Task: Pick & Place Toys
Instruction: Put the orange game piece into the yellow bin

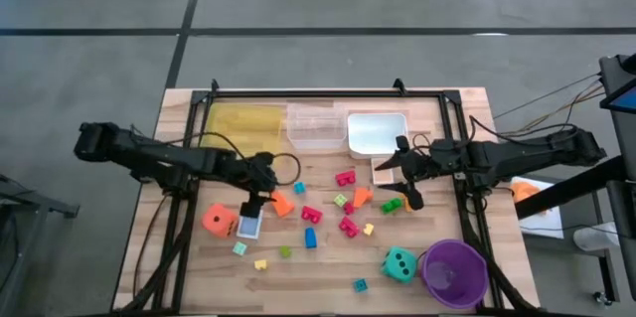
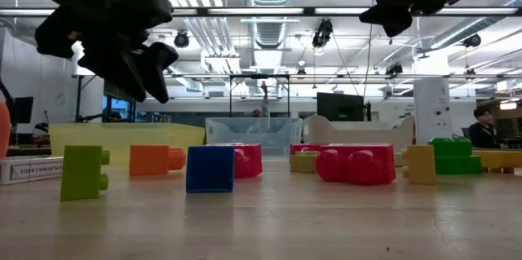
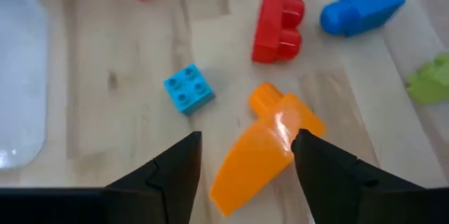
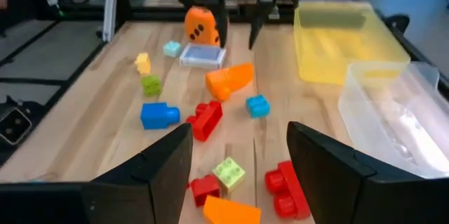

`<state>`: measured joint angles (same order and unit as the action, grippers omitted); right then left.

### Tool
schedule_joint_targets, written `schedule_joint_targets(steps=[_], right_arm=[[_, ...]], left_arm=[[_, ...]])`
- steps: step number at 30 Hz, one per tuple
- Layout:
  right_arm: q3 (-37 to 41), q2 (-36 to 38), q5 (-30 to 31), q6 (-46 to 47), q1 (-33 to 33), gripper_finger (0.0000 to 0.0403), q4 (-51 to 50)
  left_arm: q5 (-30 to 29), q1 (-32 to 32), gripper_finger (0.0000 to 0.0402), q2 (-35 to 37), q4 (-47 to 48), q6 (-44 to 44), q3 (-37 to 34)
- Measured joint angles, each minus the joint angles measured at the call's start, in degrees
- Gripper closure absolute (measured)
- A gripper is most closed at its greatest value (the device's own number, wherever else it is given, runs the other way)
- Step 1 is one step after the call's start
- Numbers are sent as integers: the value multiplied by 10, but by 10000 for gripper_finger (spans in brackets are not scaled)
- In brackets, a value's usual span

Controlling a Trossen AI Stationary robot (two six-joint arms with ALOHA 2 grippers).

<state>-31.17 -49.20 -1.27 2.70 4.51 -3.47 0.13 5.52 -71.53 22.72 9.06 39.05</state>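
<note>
Many small toy blocks lie scattered on the wooden table [image 1: 199, 277]. An orange wedge-shaped block [image 3: 270, 143] lies flat on the wood. My left gripper [image 3: 247, 136] hovers open above it, one finger on each side, clear of the table in the low view [image 2: 134, 56]. In the high view this gripper [image 1: 263, 196] is left of centre, next to the orange block [image 1: 282, 204]. My right gripper [image 1: 399, 176] stands open at the right, in front of the white tray, above red, lime and orange blocks [image 4: 228, 173], with nothing between its fingers [image 4: 240, 129].
A yellow tray [image 1: 243, 118], a clear tray [image 1: 316, 125] and a white tray [image 1: 376, 131] line the far edge. An orange die [image 1: 219, 221] and a card box [image 1: 248, 226] lie near left. A teal die [image 1: 399, 263] and a purple cup [image 1: 454, 270] stand near right.
</note>
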Motion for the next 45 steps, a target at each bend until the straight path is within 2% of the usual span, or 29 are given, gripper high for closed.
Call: schedule_joint_targets(steps=[5, 12, 19, 29, 37, 45], right_arm=[[0, -24, 0, 0, 1, 173, -2], [0, -34, -3, -1, 2, 173, -1], [0, -25, -7, -1, 2, 173, -2], [0, -22, -7, -4, 2, 173, -7], [0, -22, -7, -8, 2, 173, -7], [0, -22, -7, -14, 2, 173, -7]], left_arm=[[-12, 15, 148, -68, 26, 6, 65], [-43, 16, 73, -159, 153, 16, 163], [-46, 17, 26, -191, 193, 46, 166], [-57, 33, 23, -187, 118, 116, 104], [-62, 33, 27, -190, 76, 143, 83], [-56, 33, 98, -191, 42, 182, 53]])
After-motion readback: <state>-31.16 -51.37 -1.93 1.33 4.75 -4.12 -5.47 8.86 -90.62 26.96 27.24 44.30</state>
